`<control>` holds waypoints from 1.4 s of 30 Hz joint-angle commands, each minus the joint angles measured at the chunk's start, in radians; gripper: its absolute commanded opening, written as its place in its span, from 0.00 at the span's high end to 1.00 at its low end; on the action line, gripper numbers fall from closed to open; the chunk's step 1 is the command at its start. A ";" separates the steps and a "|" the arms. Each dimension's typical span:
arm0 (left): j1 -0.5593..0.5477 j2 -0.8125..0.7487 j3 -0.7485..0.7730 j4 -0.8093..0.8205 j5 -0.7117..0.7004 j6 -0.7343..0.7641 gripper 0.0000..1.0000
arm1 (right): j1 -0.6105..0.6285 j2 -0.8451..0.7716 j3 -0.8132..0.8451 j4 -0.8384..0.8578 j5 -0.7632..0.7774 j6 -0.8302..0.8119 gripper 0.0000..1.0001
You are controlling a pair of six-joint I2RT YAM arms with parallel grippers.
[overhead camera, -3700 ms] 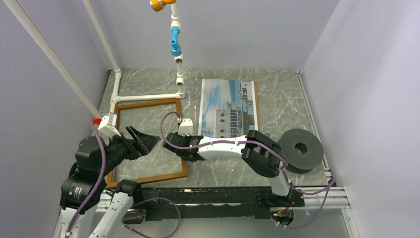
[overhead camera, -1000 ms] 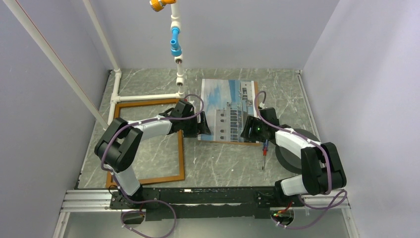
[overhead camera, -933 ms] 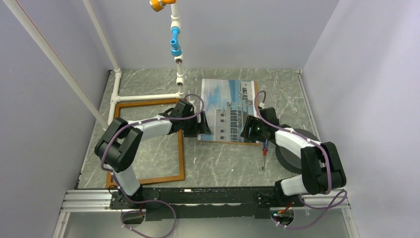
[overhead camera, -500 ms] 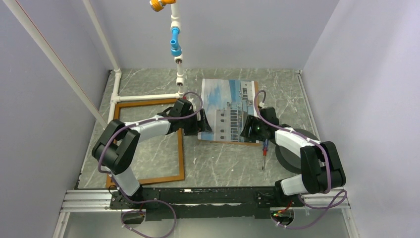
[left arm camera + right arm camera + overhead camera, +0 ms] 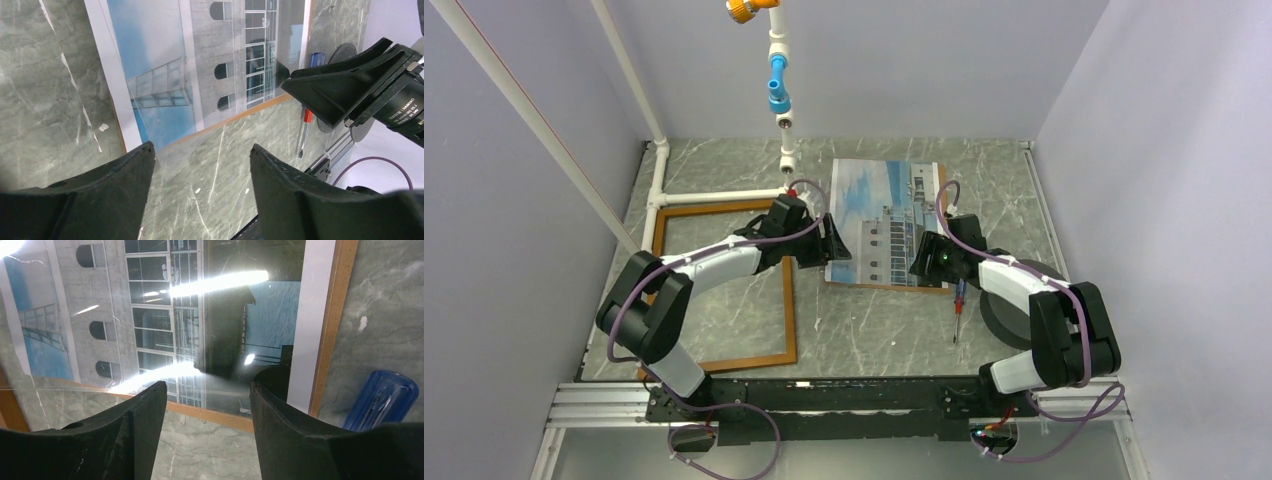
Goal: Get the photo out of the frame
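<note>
The photo (image 5: 886, 215) of a white building against blue sky lies flat on its brown backing board at mid-table. It also shows in the left wrist view (image 5: 200, 65) and the right wrist view (image 5: 165, 305). A clear glossy sheet lies over it and reaches past its near edge. The empty reddish-brown frame (image 5: 790, 310) lies to its left. My left gripper (image 5: 832, 246) (image 5: 200, 165) is open at the photo's near left corner. My right gripper (image 5: 920, 264) (image 5: 207, 400) is open at the near right edge. Neither holds anything.
A screwdriver (image 5: 959, 305) with a blue and red handle lies just right of the photo and shows in the right wrist view (image 5: 382, 397). A black disc (image 5: 1002, 318) sits under my right arm. White pipes (image 5: 724, 195) stand behind the frame.
Both arms have swung from over the frame to the photo's near corners, and the screwdriver is now in plainer view. In the last second my left gripper edged farther along the photo's left side.
</note>
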 commanded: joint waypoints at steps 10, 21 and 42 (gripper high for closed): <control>0.009 -0.031 -0.104 0.199 0.021 -0.142 0.59 | -0.003 0.013 -0.008 -0.018 -0.015 -0.021 0.36; 0.028 0.004 -0.208 0.484 0.092 -0.306 0.66 | -0.002 0.011 -0.011 -0.014 -0.021 -0.023 0.37; 0.033 0.100 -0.197 0.574 0.134 -0.381 0.82 | -0.002 0.019 -0.005 -0.008 -0.050 -0.040 0.34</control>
